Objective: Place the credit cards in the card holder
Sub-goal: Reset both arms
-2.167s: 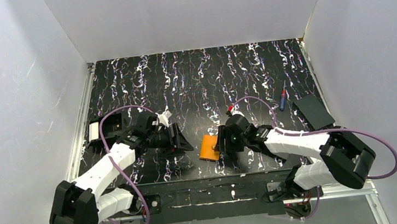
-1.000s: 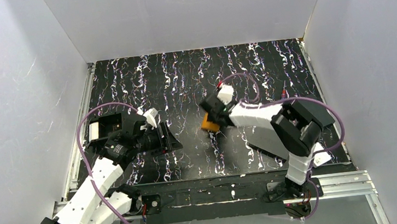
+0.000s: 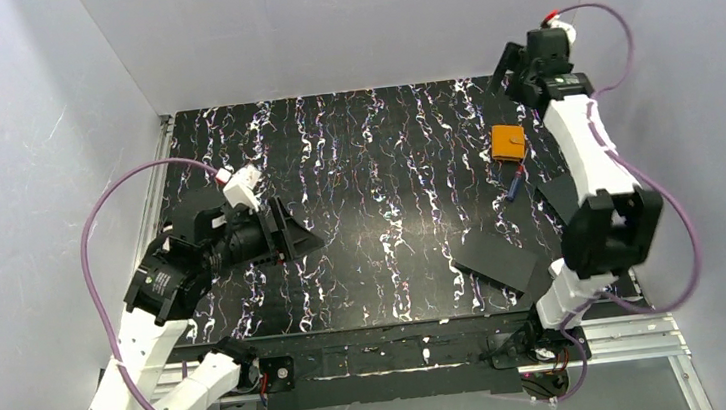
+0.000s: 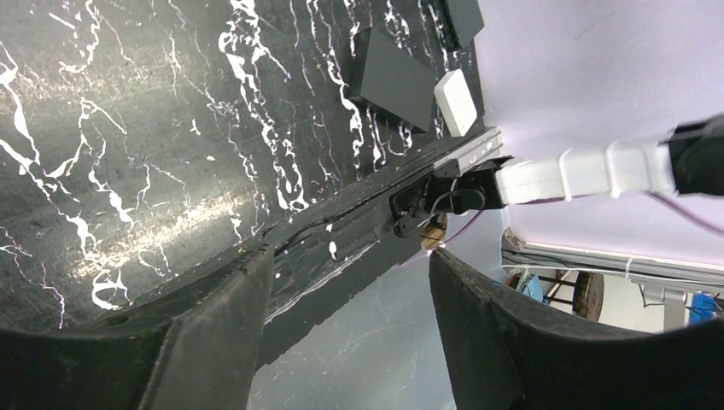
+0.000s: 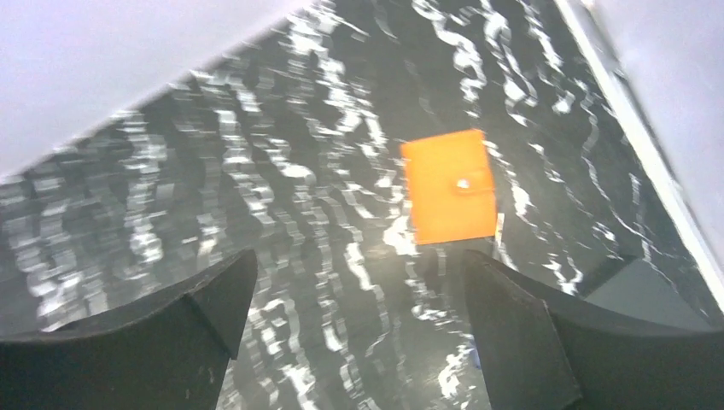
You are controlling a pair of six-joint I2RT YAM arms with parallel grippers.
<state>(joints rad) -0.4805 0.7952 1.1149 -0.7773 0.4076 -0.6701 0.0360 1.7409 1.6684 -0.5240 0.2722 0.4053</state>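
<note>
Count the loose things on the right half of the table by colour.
Orange card holder: 1
Black flat rectangles: 2
White rounded block: 1
Blue pen-like tool: 1
Total: 5

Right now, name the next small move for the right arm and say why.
Probably keep lifting the right end effector and draw it back away from the card holder: the holder lies closed on the table, and the end effector is open, empty and raised above it.

White block [image 4: 456, 101] perhaps touching a black slab [image 4: 393, 79].
</note>
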